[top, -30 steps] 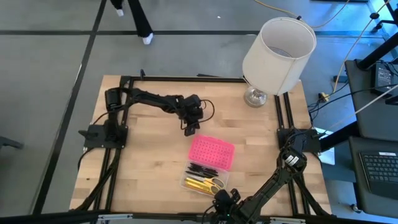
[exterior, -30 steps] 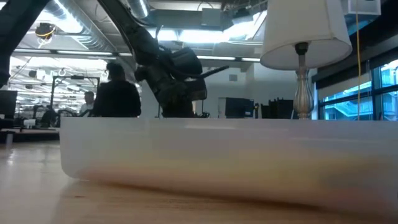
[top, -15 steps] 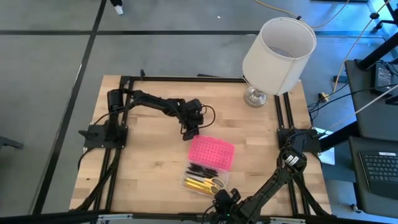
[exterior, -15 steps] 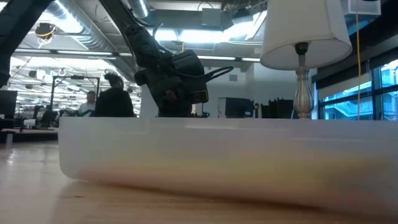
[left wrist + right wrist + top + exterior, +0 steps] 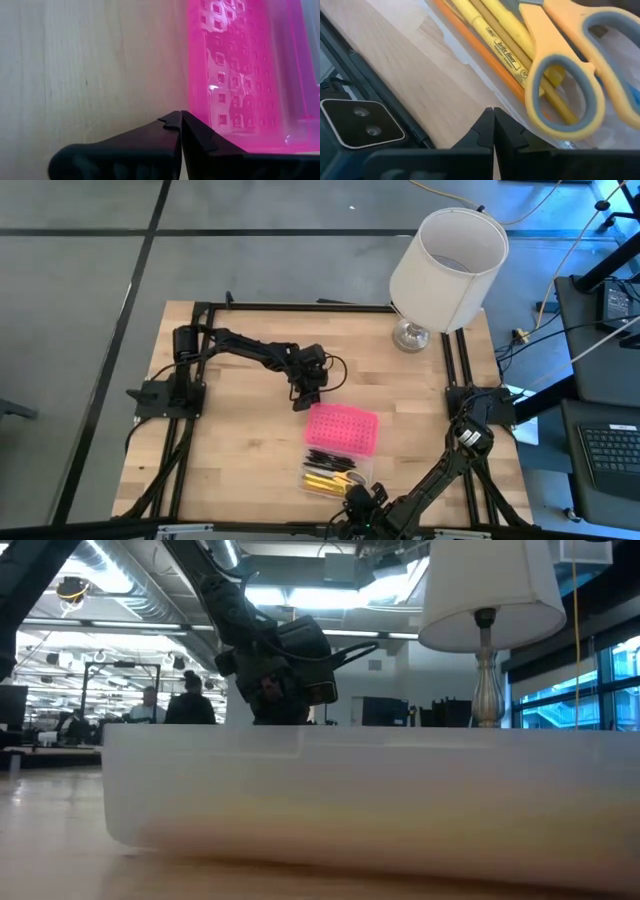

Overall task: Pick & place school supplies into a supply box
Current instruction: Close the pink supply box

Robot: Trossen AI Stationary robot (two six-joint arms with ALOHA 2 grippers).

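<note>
The supply box lies open near the table's near edge: its pink dotted lid [image 5: 342, 428] lies flat, and on the lid's near side the clear base [image 5: 338, 472] holds black pens [image 5: 328, 457], yellow pens [image 5: 490, 30] and yellow-handled scissors [image 5: 570, 75]. My left gripper [image 5: 301, 404] is shut, slanting down at the lid's far left corner. My right gripper [image 5: 357, 497] is shut, with its tips [image 5: 494, 111] just outside the base's near wall. In the low view the base's clear wall [image 5: 370, 800] fills the foreground. My left gripper has its shut fingertips [image 5: 181, 116] against the pink lid's far left edge [image 5: 192, 100], slanting down from the table's far left; the lid lies flat on the table. My right gripper stands by the clear base's near wall [image 5: 470, 65]; whether it touches the wall, I cannot tell.
A lamp with a white shade [image 5: 447, 260] stands on a metal foot [image 5: 410, 335] at the far right corner. Black frame rails [image 5: 190, 430] run along the table's left and right sides. Bare wood [image 5: 240, 450] lies left of the box. People stand in the room beyond.
My left gripper has moved toward the table's near edge, down to the pink lid's far left corner, staying shut. The whole supply box has slid a little toward the near right.
</note>
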